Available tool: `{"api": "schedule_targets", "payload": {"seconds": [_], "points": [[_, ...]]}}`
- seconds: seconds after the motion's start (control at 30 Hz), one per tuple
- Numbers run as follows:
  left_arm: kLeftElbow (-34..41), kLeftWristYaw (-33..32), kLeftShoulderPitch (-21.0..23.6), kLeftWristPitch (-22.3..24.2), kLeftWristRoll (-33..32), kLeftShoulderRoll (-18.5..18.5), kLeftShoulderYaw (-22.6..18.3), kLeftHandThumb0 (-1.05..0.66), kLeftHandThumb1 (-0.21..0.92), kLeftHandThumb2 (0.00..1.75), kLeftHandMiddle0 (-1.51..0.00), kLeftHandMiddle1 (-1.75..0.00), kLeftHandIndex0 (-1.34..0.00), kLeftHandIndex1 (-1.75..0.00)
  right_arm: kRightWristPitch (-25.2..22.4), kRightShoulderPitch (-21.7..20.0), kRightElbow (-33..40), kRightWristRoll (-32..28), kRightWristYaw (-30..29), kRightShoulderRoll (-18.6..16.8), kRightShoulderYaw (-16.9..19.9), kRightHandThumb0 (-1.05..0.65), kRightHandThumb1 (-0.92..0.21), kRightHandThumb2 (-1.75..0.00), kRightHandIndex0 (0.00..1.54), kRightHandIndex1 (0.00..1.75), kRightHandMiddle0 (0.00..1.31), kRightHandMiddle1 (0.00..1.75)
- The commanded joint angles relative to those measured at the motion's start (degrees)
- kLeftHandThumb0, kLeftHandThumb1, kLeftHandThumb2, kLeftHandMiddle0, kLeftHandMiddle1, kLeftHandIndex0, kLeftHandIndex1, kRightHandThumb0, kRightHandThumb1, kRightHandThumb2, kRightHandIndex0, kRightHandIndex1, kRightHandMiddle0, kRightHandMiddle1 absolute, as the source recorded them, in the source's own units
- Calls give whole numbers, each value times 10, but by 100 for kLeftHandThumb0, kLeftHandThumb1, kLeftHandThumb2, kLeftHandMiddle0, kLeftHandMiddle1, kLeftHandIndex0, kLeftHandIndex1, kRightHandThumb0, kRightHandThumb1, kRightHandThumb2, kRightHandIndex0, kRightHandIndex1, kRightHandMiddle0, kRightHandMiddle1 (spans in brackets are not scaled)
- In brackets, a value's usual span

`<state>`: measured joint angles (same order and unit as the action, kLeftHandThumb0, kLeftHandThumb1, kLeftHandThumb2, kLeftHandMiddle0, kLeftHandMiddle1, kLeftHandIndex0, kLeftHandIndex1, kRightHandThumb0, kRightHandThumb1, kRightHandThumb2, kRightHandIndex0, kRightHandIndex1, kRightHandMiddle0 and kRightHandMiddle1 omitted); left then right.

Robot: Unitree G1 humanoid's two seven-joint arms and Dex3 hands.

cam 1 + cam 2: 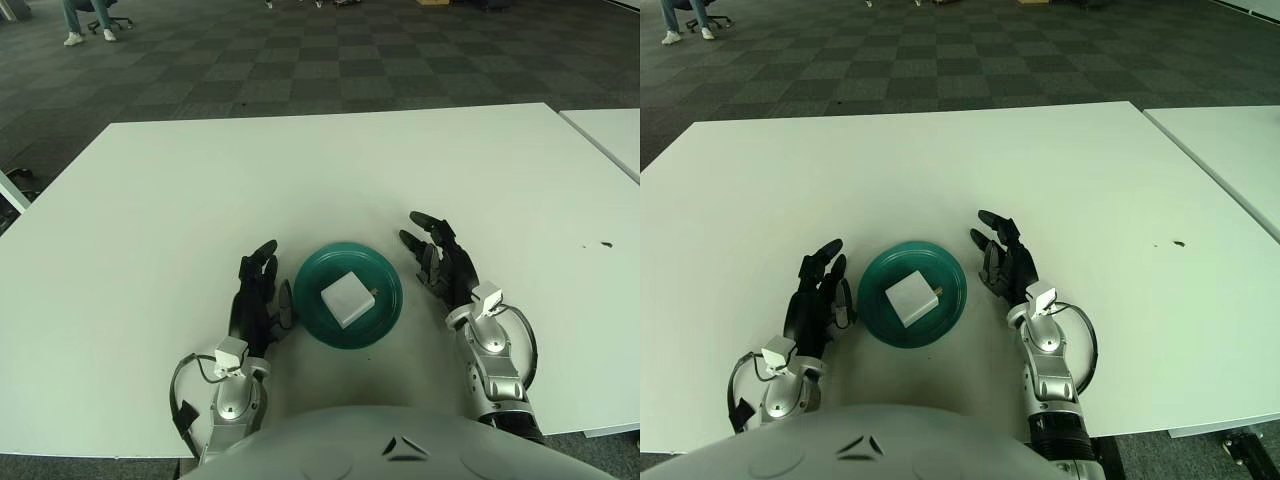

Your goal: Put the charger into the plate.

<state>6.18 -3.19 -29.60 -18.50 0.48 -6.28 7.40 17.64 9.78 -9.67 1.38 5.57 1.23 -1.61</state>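
Second table edge (1220,150) seen fuller from right eye. White charger (346,299) lying in teal plate (385,270), between left hand (254,300) and right hand (442,262), both relaxed, empty.

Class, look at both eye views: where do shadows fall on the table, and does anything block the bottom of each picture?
Left eye view: lighting is soft and even; the plate casts only a faint shadow on the table, and the charger shows no glare. Right eye view: a blurred grey part of the robot's body blocks the bottom edge, between the left hand and right hand.
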Motion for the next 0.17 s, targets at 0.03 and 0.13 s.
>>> {"api": "schedule_targets", "payload": {"seconds": [0.03,0.13], "points": [[-15,-10,-13,25,5,0,-6,-87,92,97,-28,0,0,-72,25,10,-88,44,-47,2,-2,-81,-92,-85,37,0,1,75],[-10,-15,-14,29,12,-2,-4,-86,92,98,-26,0,0,-69,49,8,-110,51,-71,-7,-1,-82,-92,-83,36,0,0,71]]}}
